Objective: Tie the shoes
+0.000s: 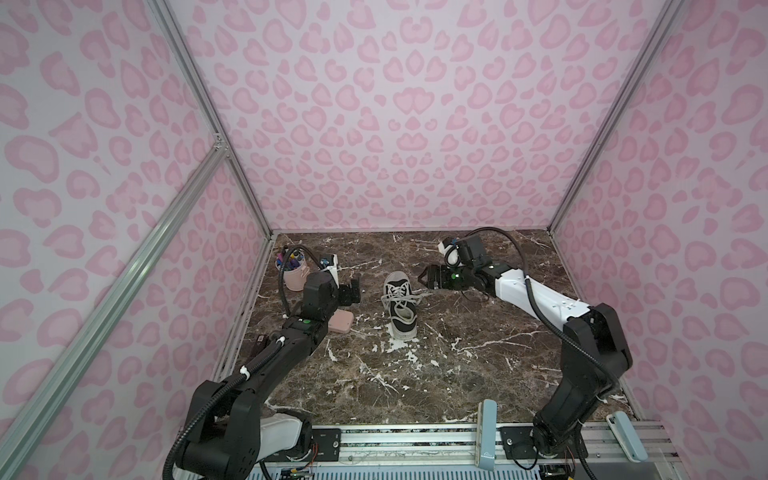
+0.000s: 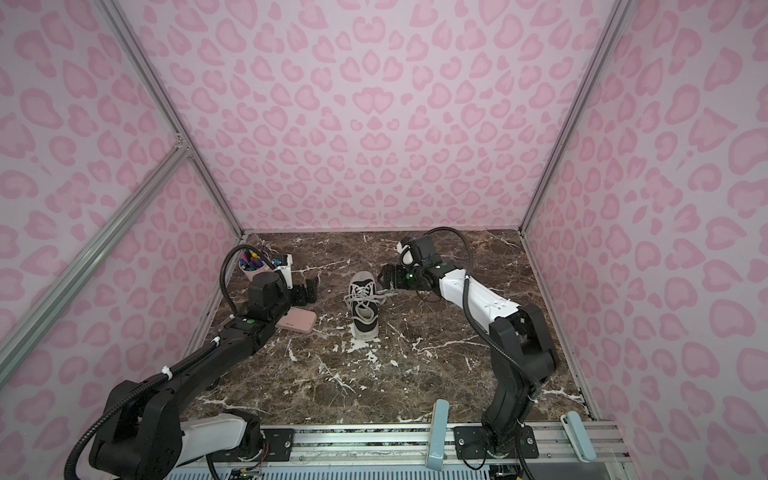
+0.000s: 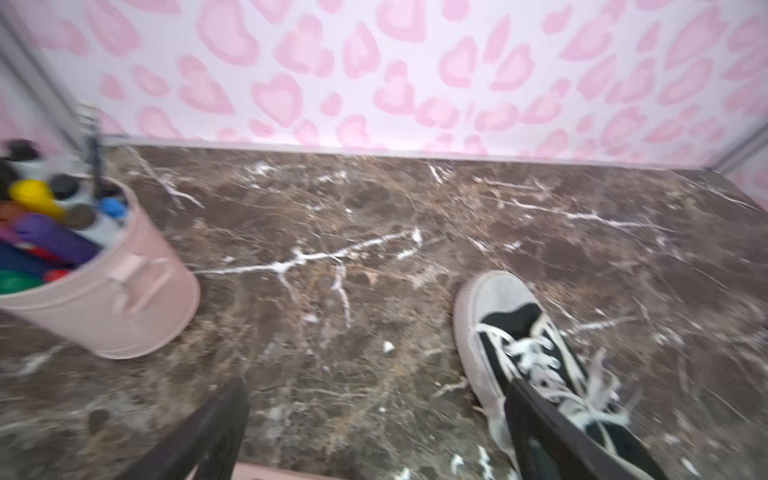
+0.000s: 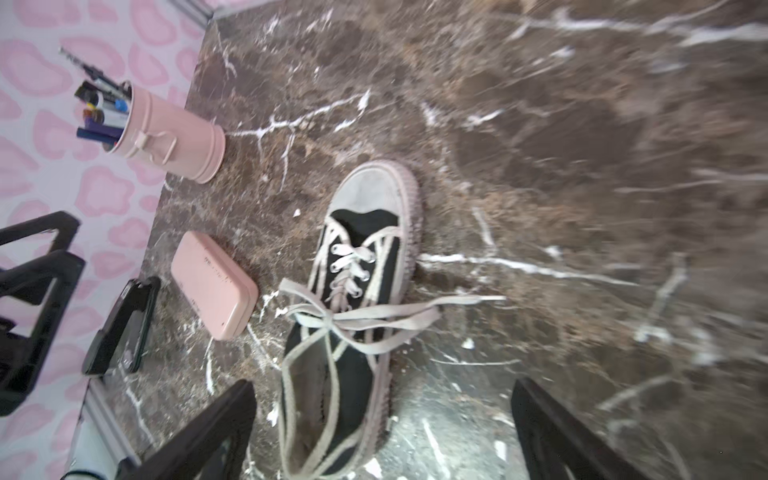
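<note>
- Shoe (image 1: 400,305) is being left flat on the worktop (image 1: 478,365), between the two sets of jaws, sole down. The toe cap is being pointed towards the back wall, just beside the right jaws.
- Left jaws are being held wide open, nothing gripped, and well clear of the laces (image 4: 365,316). Right jaws are likewise being held wide open and empty.
- Progress: the laces are being shown crossed at one central knot over the tongue, with loops and ends spread to both sides. A bow is being judged as formed. With the wrist views blurred, it cannot be told whether the knot is snug, so a tightening pull may be left.
- Pink case (image 4: 214,284) is being left near the left jaws and apart from the shoe. Pink pen pot (image 1: 293,276) is being kept beyond them.
- Writing: no brand or label is being made out on the shoe, the case or the pot.
</note>
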`<move>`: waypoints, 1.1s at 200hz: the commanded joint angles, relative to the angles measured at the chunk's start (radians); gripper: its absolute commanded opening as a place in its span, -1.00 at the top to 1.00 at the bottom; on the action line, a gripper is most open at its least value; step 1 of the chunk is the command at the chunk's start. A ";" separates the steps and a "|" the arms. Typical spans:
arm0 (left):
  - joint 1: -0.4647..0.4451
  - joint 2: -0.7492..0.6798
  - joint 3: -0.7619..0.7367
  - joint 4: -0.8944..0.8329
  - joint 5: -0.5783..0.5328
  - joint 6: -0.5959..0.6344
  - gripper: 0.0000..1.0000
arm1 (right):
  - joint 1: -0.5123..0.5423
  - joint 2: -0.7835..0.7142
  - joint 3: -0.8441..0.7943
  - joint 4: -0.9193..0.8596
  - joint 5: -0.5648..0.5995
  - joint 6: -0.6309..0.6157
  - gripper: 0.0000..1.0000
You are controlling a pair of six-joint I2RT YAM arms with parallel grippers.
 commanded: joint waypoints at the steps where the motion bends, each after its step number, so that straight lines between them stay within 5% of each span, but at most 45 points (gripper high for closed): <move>1: 0.018 -0.055 -0.060 0.098 -0.180 0.057 -0.95 | -0.055 -0.116 -0.144 0.143 0.185 -0.063 -0.96; 52: 0.134 -0.146 -0.306 0.333 -0.195 0.075 -0.94 | -0.226 -0.371 -0.558 0.515 0.423 -0.162 -0.96; 112: 0.184 0.120 -0.346 0.673 -0.147 0.162 -0.95 | -0.329 -0.397 -0.747 0.780 0.687 -0.310 -0.96; 142: 0.232 0.246 -0.421 0.923 -0.027 0.147 -0.94 | -0.362 -0.375 -0.848 0.990 0.696 -0.364 -0.96; 185: 0.287 0.243 -0.304 0.677 0.111 0.131 -0.94 | -0.376 -0.301 -0.986 1.259 0.590 -0.377 -0.97; 220: 0.297 0.246 -0.309 0.695 0.120 0.125 -0.94 | -0.376 -0.114 -1.027 1.526 0.528 -0.406 -1.00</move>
